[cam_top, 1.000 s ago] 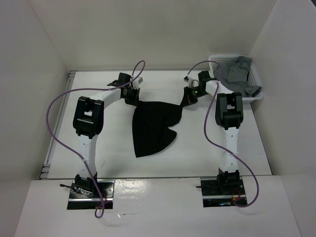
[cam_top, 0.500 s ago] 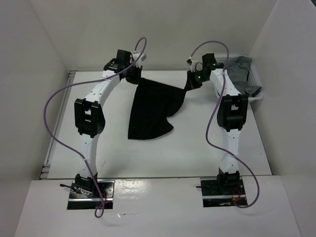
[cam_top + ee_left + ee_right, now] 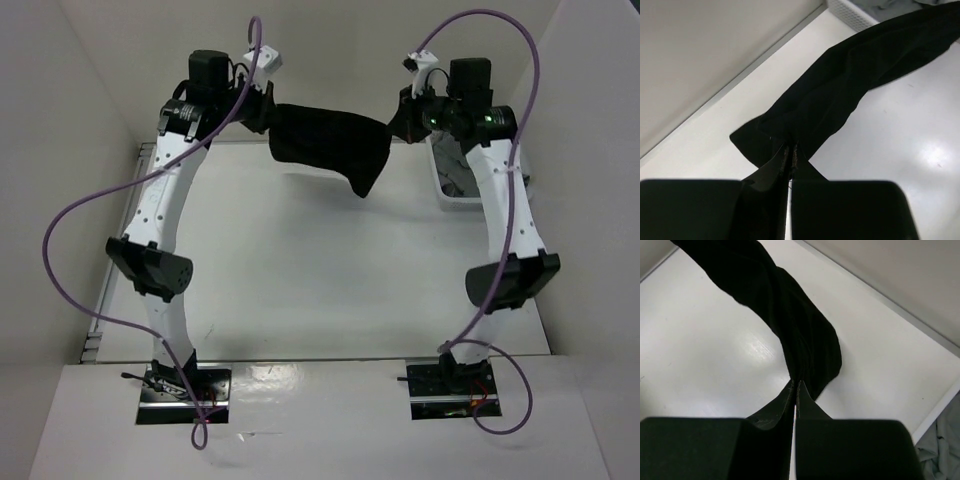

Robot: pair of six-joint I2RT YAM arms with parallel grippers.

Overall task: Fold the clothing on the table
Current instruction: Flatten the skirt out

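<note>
The black clothing (image 3: 330,145) hangs stretched in the air between both raised arms, high above the white table (image 3: 320,270), with one corner drooping near the right gripper. My left gripper (image 3: 268,112) is shut on its left edge; in the left wrist view the clothing (image 3: 850,85) runs away from the closed gripper (image 3: 791,148). My right gripper (image 3: 405,115) is shut on the right edge; the right wrist view shows the clothing (image 3: 785,305) pinched at the gripper (image 3: 796,383).
A white lattice basket (image 3: 450,195) holding a grey garment (image 3: 940,450) stands at the back right of the table, partly hidden behind the right arm. White walls close in the table on the left, back and right.
Both arms have risen steeply and lifted the clothing off the table; it now hangs in the air between them. The right gripper finished closing on its edge.
</note>
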